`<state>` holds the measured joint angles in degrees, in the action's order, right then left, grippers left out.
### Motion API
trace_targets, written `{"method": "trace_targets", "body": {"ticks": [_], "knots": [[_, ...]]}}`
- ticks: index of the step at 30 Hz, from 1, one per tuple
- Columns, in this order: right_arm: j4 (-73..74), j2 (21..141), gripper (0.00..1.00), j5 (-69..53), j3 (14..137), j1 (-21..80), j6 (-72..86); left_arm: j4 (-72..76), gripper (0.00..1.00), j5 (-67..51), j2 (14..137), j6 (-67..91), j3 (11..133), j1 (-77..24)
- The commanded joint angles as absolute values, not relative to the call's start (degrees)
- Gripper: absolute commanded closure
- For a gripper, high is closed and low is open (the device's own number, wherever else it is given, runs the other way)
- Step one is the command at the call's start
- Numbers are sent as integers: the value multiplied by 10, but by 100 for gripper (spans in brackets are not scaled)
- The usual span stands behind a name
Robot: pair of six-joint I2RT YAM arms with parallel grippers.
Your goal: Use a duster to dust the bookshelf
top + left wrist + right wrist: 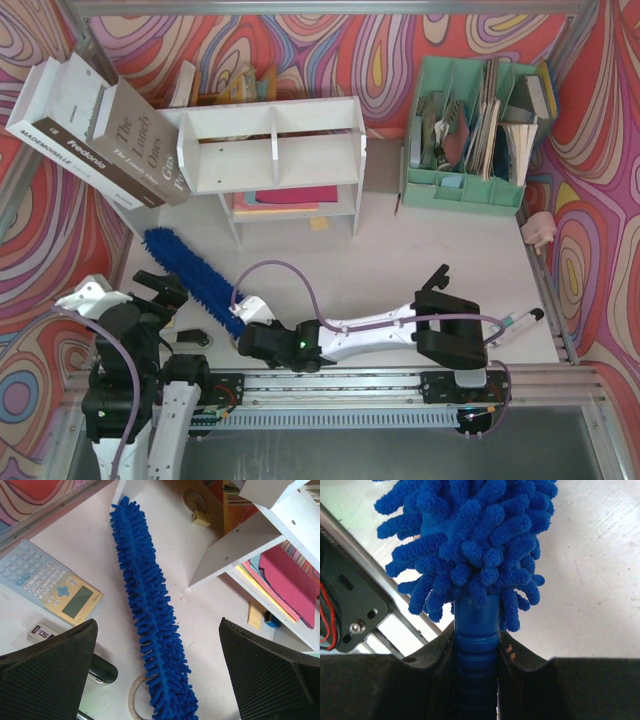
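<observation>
The blue fluffy duster (195, 278) lies slanted on the white table, its brush tip pointing toward the white bookshelf (275, 150) at the back. My right gripper (247, 335) is shut on the ribbed blue handle (476, 630) just below the bristles (470, 540). My left gripper (150, 292) hovers open over the brush, and in the left wrist view the duster (150, 610) runs between its wide-apart fingers (50, 665). A white side panel of the bookshelf (235, 545) stands at the upper right of that view.
Large books (90, 130) lean left of the shelf. A mint-green organizer (475, 130) stands at the back right. Coloured paper (285, 197) fills the lower shelf. A calculator (55, 587) and a tape roll (134, 700) lie beside and under the duster. A pen (515, 325) lies near the right edge.
</observation>
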<state>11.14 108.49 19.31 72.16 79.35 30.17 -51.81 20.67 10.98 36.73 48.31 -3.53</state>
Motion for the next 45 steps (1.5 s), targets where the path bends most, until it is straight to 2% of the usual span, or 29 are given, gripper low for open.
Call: {"method": "trace_targets", "body": {"ticks": [1, 8, 16, 21, 31, 45], "knots": [[70, 1127, 100, 174, 769, 774, 272, -532, 2, 245, 91, 381, 490, -33], [83, 1156, 100, 167, 820, 755, 262, -532, 2, 244, 89, 381, 490, -33], [71, 1107, 100, 185, 859, 749, 236, -531, 2, 243, 89, 381, 489, -33], [61, 1084, 100, 194, 853, 749, 234, -532, 1, 244, 89, 381, 490, -33], [63, 1133, 100, 183, 795, 743, 280, -530, 1, 242, 89, 380, 489, -33], [59, 1067, 100, 213, 857, 744, 254, -527, 2, 240, 83, 381, 487, -33]]}}
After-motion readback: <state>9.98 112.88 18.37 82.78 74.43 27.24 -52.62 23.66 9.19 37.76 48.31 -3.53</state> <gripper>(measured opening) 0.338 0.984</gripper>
